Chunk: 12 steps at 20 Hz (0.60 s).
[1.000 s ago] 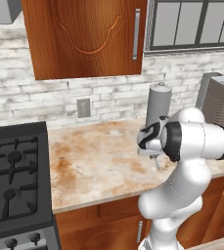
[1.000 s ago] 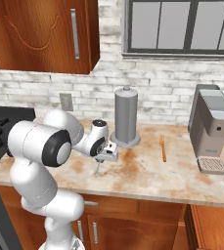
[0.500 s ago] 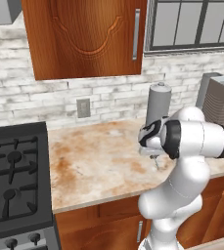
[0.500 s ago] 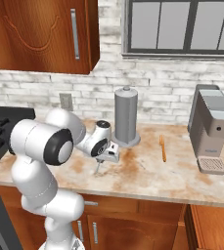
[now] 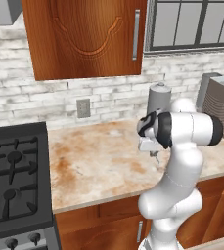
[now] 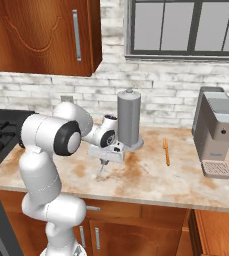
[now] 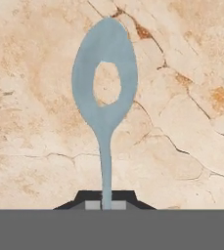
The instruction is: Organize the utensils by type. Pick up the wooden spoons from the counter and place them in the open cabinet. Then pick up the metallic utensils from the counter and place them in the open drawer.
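My gripper (image 7: pixel 106 202) is shut on the thin handle of a silvery metal spoon (image 7: pixel 103 97). Its oval bowl points away from the hand over the beige marbled counter (image 7: pixel 182 122). In the right base view the gripper (image 6: pixel 104 162) hangs just above the counter (image 6: pixel 151 180), with the spoon (image 6: pixel 102 170) dangling under it. One wooden spoon (image 6: pixel 166 151) lies on the counter to the right, well apart from the hand. In the left base view the gripper (image 5: pixel 155 154) sits to the left of my forearm. The open cabinet is out of view; the open drawer shows in part at the lower right.
A tall grey canister (image 6: pixel 129 120) stands right behind the hand. A coffee machine (image 6: pixel 218 132) is at the right end of the counter and a black stove (image 5: pixel 11 171) at the left. Overhead hangs a closed carved-door wall cabinet (image 5: pixel 84 34).
The hand has crept up very slightly with the spoon in its grip; nothing else has moved.
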### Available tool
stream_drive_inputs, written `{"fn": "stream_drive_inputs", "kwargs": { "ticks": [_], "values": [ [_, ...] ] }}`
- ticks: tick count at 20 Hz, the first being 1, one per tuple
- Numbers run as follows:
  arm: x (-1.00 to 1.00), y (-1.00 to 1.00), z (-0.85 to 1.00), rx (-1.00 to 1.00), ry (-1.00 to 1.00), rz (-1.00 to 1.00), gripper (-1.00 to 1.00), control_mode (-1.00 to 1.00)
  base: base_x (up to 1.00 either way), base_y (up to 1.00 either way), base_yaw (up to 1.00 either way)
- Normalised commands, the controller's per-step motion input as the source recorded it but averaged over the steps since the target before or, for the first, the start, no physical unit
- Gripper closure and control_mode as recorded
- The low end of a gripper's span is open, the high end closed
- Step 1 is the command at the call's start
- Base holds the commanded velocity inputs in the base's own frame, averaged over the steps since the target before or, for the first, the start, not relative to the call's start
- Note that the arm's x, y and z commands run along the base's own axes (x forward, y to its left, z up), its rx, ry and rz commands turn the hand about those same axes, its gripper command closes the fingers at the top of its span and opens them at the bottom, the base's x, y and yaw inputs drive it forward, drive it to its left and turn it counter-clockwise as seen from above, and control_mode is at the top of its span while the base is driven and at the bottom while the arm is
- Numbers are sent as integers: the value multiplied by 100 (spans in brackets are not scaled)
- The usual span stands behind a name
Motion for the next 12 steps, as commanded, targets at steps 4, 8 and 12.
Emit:
{"fn": "stream_drive_inputs", "kwargs": {
  "ticks": [4, 8, 12],
  "values": [
    [-20, 0, -81, -8, -29, 0, 100, -100, 0, 0, 0],
    [-51, 0, -9, -2, -45, 0, 100, -100, 0, 0, 0],
    [-56, 2, 24, 0, -41, 0, 100, -100, 0, 0, 0]
  ]
}}
